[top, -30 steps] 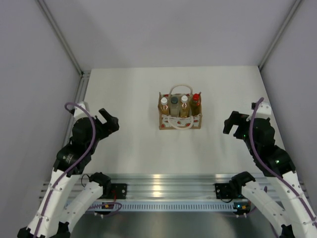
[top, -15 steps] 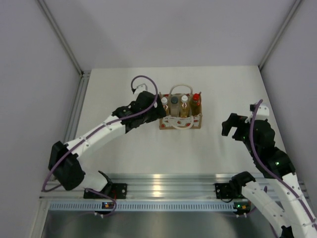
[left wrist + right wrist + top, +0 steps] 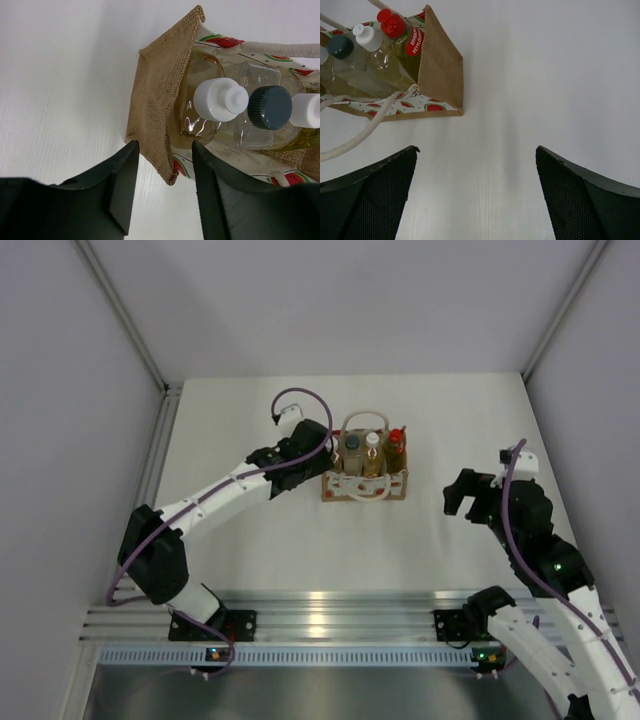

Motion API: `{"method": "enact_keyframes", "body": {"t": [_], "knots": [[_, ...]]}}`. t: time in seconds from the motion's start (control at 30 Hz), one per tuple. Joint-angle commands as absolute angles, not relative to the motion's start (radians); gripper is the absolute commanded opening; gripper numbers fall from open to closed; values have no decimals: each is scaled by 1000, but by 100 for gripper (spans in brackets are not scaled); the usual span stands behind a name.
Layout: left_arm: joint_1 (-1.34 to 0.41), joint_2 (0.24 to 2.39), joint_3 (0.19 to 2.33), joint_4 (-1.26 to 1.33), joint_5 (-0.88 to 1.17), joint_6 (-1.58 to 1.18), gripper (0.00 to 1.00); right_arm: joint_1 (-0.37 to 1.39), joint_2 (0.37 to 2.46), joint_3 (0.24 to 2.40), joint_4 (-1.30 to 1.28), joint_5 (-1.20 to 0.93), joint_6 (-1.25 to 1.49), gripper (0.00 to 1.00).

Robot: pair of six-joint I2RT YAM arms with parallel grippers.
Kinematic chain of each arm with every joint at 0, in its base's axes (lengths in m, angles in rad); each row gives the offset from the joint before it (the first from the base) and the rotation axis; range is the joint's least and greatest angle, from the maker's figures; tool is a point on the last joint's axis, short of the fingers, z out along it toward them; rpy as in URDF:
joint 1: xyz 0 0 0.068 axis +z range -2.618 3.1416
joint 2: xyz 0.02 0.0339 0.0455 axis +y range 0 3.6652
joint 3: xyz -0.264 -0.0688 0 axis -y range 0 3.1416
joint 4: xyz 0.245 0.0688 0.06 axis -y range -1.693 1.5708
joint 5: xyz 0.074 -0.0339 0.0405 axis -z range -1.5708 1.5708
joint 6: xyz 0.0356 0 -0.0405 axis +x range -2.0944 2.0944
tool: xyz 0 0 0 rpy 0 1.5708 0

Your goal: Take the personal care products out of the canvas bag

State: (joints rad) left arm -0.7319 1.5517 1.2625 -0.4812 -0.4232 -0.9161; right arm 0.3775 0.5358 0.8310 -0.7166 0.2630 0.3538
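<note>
the brown canvas bag [image 3: 364, 485] with a watermelon band stands near the middle of the counter [image 3: 250, 540], four bottles [image 3: 220, 99] in a row inside. the left gripper [image 3: 164, 150] is open around a corner of the bag. the right gripper [image 3: 476, 152] is open near the right edge.

A flat white matte table [image 3: 380, 550] carries one thing directly: a small tan-brown boxy burlap bag [image 3: 365, 487] with a white watermelon-print band and white rope handles. It stands upright, nearer the table's far edge, midway between its sides.

Second white cap [image 3: 307, 110] half cropped
</note>
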Motion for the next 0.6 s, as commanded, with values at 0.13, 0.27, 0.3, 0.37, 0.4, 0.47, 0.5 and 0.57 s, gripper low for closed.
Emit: {"method": "enact_keyframes", "body": {"t": [0.13,0.27,0.3,0.37,0.4,0.47,0.5,0.57], "knots": [[-735,1575,1233,-377,-442,-927,23,380,590,862,-574,160,377,99],[-735,1585,1203,-351,-428,-931,23,380,639,874,-490,20,387,99],[-735,1588,1198,-342,-420,-933,24,382,653,879,-476,-36,390,99],[-735,1589,1186,-331,-414,-933,24,382,701,894,-447,-81,400,99],[-735,1591,1183,-328,-408,-930,23,382,713,899,-439,-93,403,99],[-735,1592,1177,-325,-407,-927,15,383,750,907,-402,-127,416,99],[-735,1592,1174,-325,-407,-927,11,383,761,908,-384,-143,420,99],[-735,1585,1157,-325,-411,-936,5,390,805,916,-344,-187,436,99]]}}
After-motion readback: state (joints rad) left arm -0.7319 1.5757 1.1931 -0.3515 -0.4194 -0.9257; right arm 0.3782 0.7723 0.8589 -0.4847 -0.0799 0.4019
